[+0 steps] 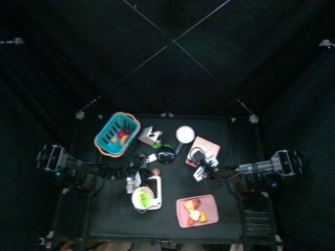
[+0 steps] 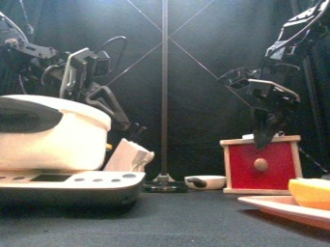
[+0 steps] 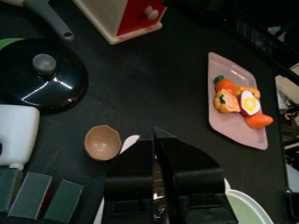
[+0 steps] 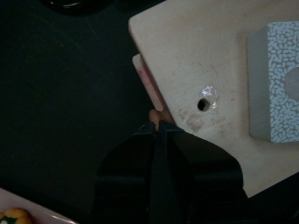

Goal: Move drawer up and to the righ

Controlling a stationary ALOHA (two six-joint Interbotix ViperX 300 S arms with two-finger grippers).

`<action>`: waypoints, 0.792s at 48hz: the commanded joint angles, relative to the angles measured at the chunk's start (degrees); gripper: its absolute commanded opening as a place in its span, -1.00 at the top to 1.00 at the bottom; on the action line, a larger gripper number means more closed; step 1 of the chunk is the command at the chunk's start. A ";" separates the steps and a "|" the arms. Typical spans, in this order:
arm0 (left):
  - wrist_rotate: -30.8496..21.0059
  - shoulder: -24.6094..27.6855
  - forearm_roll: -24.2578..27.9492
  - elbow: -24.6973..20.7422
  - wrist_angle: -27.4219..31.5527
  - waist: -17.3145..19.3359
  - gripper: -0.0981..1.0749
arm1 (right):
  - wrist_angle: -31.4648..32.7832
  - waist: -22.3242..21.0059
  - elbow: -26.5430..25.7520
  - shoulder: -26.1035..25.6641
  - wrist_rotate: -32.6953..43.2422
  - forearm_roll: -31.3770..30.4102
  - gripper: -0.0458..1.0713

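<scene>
The drawer (image 1: 203,149) stands right of the table's middle, a small box with a pale top (image 4: 198,52) and a red front (image 2: 261,166); a round knob shows on its front. My right gripper (image 2: 264,135) hangs at a slant by its front. In the right wrist view the gripper (image 4: 156,122) has its jaws drawn in at the drawer's knob, next to a small hole. My left gripper (image 3: 158,150) hovers shut and empty above the table's left middle, well apart from the drawer (image 3: 122,16).
A teal basket (image 1: 116,134) sits at the back left and a small white dish (image 1: 185,132) behind the drawer. The pink tray (image 1: 197,210) with food lies at the front. A white appliance (image 2: 52,135), a black lid (image 3: 41,79) and a brown cup (image 3: 103,142) crowd the left.
</scene>
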 commanded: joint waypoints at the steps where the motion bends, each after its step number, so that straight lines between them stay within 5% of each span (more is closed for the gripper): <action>1: 0.09 -0.18 -0.09 -0.53 -0.53 0.18 0.18 | -0.35 -0.79 -0.79 -1.32 0.09 0.26 -0.11; 38: 0.00 -0.09 -0.09 -0.44 -0.53 0.53 0.18 | -6.77 -1.32 -6.06 -1.32 -0.70 -4.66 -0.11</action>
